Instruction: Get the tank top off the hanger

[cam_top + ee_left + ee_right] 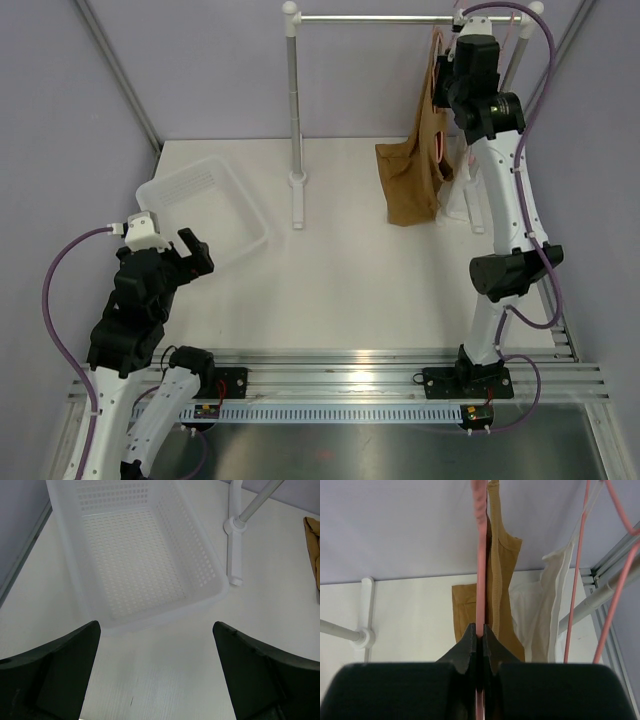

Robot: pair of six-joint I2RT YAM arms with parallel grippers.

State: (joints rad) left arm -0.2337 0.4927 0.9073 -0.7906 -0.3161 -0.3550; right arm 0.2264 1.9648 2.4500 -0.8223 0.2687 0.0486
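The tan-brown tank top (412, 168) hangs from the pink wire hanger (437, 50) on the rail, its hem bunched on the table. In the right wrist view the hanger (480, 555) runs straight up from my jaws, with the tank top (501, 580) just behind it. My right gripper (480, 630) is shut on the hanger wire, high up by the rail (455, 70). My left gripper (156, 645) is open and empty, well above the table just in front of the basket, far from the garment (190, 250).
A white perforated basket (150, 555) lies at the left (205, 210). The rack's white post (293, 110) and foot (234, 555) stand mid-table. A white garment (540, 610) on a second pink hanger (577, 570) hangs right of the tank top.
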